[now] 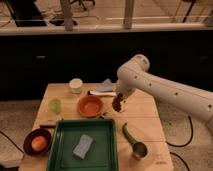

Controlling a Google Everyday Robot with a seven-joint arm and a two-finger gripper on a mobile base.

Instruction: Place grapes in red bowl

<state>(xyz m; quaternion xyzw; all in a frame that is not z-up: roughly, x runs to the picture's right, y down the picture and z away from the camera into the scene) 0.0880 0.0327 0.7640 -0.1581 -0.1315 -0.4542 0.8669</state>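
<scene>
Green tray holding sponge, maroon bowl with orange ball, green cup, white cup
</scene>
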